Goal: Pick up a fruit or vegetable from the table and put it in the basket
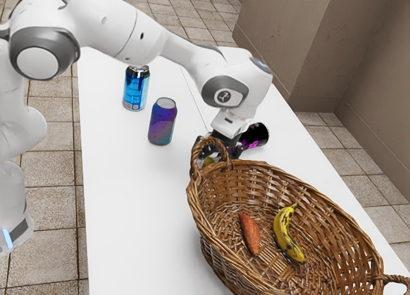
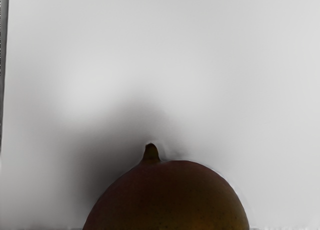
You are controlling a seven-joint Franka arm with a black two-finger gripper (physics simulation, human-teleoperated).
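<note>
Probably to reach its rounded body from above, the gripper [image 1: 214,155] is low at the stemmed fruit [image 2: 167,197], just beside the wicker basket [image 1: 196,202], whose looped handle [image 1: 200,144] partly hides whether it is open or closed, so I cannot tell.

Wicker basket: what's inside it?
Inside the wicker basket, a sweet potato and a spotted banana lie side by side, apart. They cover the weave directly beneath them. Part of the basket runs off the exterior view's bottom edge; can't tell there.
</note>
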